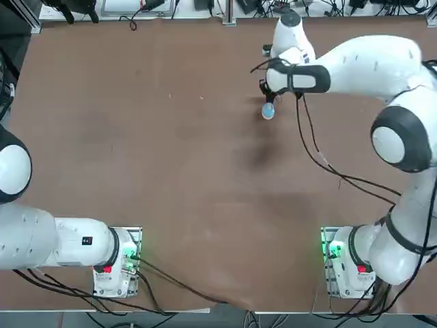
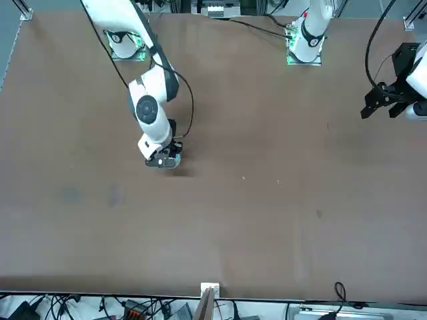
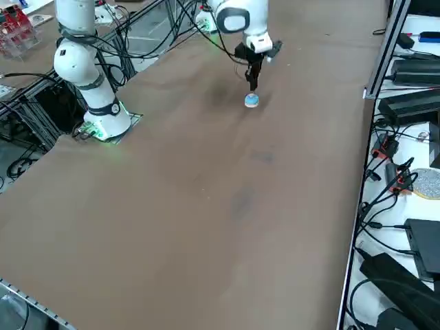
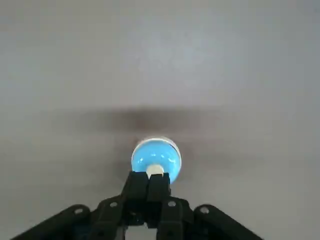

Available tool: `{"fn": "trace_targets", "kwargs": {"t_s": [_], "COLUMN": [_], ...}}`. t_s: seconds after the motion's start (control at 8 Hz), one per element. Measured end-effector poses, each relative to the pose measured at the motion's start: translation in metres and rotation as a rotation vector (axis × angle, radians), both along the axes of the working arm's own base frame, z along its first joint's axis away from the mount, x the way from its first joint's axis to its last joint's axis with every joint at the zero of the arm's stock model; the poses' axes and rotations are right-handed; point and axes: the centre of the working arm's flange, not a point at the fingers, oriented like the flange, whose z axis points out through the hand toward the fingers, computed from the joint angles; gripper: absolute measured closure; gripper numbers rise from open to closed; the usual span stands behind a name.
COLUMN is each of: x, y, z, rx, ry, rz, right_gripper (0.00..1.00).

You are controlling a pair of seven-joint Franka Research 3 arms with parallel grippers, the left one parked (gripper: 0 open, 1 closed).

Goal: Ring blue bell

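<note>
The blue bell (image 4: 156, 156), a small light-blue dome with a whitish rim and a pale top button, stands on the brown table (image 1: 171, 157). It also shows as a small blue dome, the bell (image 1: 268, 111), (image 3: 251, 100), far out on the right half. My right gripper (image 4: 148, 179) is shut, its two black fingers pressed together with nothing between them. Their tips hover a little above the bell's pale button. From the side, the gripper (image 3: 252, 86) hangs straight above the bell. In the front view the gripper (image 2: 163, 160) hides the bell.
Cables (image 1: 321, 157) trail from the right arm across the table. Boxes and wiring (image 3: 412, 103) line the shelf beyond the table's right edge. More cables (image 1: 157, 280) lie near the arm bases at the near edge.
</note>
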Motion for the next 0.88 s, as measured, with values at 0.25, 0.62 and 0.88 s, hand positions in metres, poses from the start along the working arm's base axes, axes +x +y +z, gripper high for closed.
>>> {"fn": "trace_targets", "kwargs": {"t_s": [0.25, 0.62, 0.88], "x": [0.005, 0.033, 0.055], "y": [-0.011, -0.047, -0.098], "z": [0.056, 0.13, 0.171], "rx": [-0.005, -0.014, -0.025], "ry": [0.013, 0.053, 0.096], "rz": [-0.018, -0.087, -0.122], "right_gripper": [0.99, 0.99, 0.99]}}
